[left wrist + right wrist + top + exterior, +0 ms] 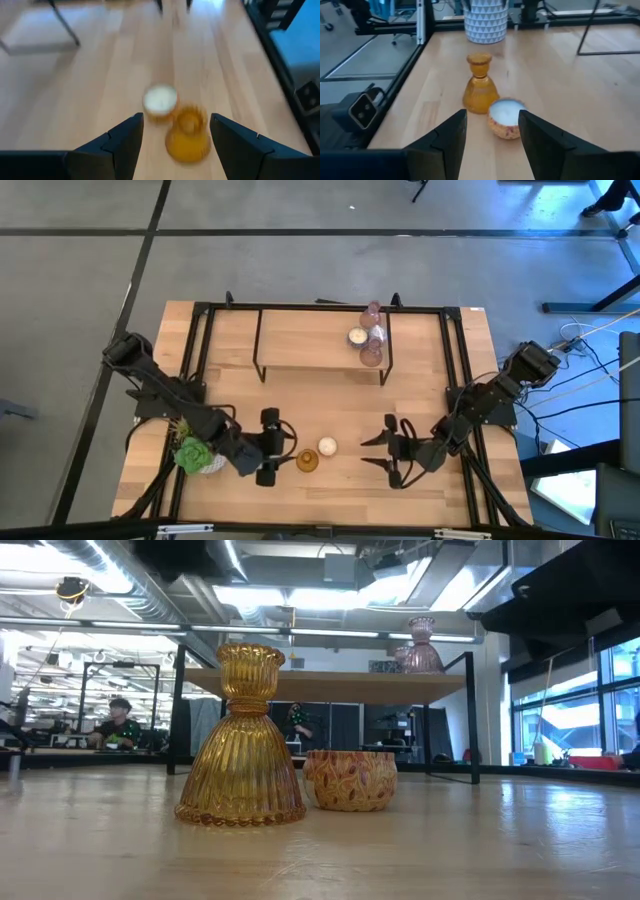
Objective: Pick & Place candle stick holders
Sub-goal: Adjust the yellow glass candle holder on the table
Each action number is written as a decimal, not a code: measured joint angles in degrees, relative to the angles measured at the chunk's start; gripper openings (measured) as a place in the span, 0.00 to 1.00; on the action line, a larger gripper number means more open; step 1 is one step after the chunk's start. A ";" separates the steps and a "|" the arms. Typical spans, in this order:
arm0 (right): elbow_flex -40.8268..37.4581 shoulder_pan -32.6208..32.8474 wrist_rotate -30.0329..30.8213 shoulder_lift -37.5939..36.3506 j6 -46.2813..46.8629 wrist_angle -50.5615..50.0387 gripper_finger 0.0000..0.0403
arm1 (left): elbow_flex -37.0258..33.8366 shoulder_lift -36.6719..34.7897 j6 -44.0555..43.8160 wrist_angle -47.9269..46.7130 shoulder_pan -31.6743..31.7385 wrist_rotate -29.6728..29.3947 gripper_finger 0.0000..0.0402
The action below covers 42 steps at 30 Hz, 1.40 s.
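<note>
An amber-gold holder [307, 461] stands upright on its wide base on the table near the front edge, with a cream-white holder [327, 446] close beside it. Both also show in the low view [242, 740] [350, 780]. My left gripper [283, 448] is open just left of them, and its fingers frame the amber holder [187, 132] without touching it. My right gripper [366, 452] is open to their right and faces the cream holder [506, 117] and the amber holder [480, 87]. Three more small holders [368, 335] stand on the raised shelf.
A wooden shelf on black legs [320, 345] stands at the table's far side. A green succulent in a white pot [197, 455] sits at the front left beside my left arm. A black frame [455, 360] runs along the table's edges. People show in the room behind [118, 720].
</note>
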 joint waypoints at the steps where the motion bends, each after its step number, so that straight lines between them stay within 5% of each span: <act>1: 0.00 0.11 0.73 0.00 -0.04 -0.02 0.45 | -0.64 0.02 -2.22 -1.22 -0.43 0.27 0.56; 8: 0.00 -0.05 2.31 0.00 -0.29 -0.17 0.46 | -6.21 0.02 -12.38 -0.25 -3.16 -0.78 0.56; 18: 0.00 -0.54 4.79 3.10 0.40 0.21 0.47 | -14.00 0.56 -11.82 16.27 -3.45 -2.22 0.56; 28: -0.04 -6.58 -6.46 14.61 0.41 14.16 0.64 | -16.01 4.12 -10.45 27.57 -3.51 -0.55 0.56; 35: 1.33 -8.19 -8.78 15.80 0.01 13.93 0.71 | -16.02 9.36 -3.70 46.85 -3.86 12.42 0.56; 42: 1.33 -8.70 -8.68 15.82 0.01 13.14 0.71 | -15.58 14.39 -6.71 52.04 -2.76 21.22 0.55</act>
